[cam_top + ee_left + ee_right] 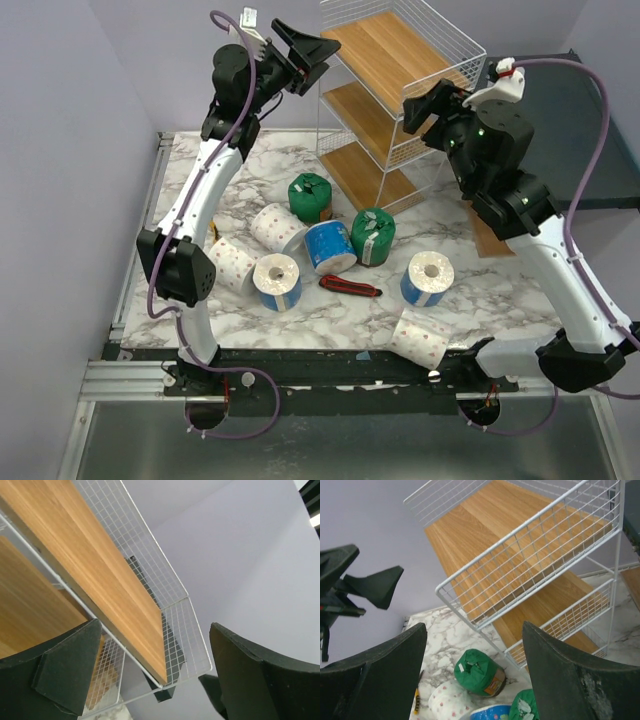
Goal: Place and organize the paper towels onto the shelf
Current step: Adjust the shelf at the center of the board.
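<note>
paper towels (277, 281): on marble counter (490, 290) — 2 blue core-up, dotted whites on sides
shelf (385, 55): wire, 3 wood tiers
L gripper (312, 58): spread, empty
R gripper (420, 112): spread, empty

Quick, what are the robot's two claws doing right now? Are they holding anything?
Left gripper: open, holding nothing.
Right gripper: open, holding nothing.
</note>
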Robot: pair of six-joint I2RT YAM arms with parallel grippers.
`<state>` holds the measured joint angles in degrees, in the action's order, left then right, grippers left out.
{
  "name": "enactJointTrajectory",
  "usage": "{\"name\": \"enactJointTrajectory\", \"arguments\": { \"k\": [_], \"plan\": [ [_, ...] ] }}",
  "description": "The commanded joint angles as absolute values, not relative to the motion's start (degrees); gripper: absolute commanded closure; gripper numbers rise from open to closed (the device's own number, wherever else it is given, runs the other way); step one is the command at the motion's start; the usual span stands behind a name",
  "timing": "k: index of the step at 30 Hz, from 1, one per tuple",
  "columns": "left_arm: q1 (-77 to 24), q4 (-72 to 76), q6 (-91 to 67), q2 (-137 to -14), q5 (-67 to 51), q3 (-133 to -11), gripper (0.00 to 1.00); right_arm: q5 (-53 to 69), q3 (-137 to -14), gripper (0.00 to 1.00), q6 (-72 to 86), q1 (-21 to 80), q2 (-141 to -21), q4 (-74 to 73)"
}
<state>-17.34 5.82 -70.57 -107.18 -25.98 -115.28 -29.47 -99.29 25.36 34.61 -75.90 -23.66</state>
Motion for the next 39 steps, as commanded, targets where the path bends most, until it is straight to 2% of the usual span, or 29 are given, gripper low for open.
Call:
{"name": "enactJointTrajectory", "arguments": {
  "k": [1, 16, 26, 39],
  "plan": [
    [-17.83, 4.04, -75.2, -111.82, -24.44, -120.01, 0.08, -23.1, -95.67, 0.2, 26.83, 34.76, -71.96, -24.18],
    [-19.69, 0.09, -75.03, -118.46, -21.32, -126.5, 0.09, -18.71, -90.14, 0.2, 26.79, 34.8, -65.91, -24.9],
    [-20.13, 0.09, -76.19, -123.15, -19.03, -132.99, 0.24, -18.21, -86.61, 0.2, 27.16, 34.8, -63.38, -24.94],
    [-20.3, 1.33, -77.93, -126.4, -18.9, -135.04, 0.33, -18.37, -86.96, 0.2, 26.91, 34.8, -62.26, -25.79]
  ]
}}
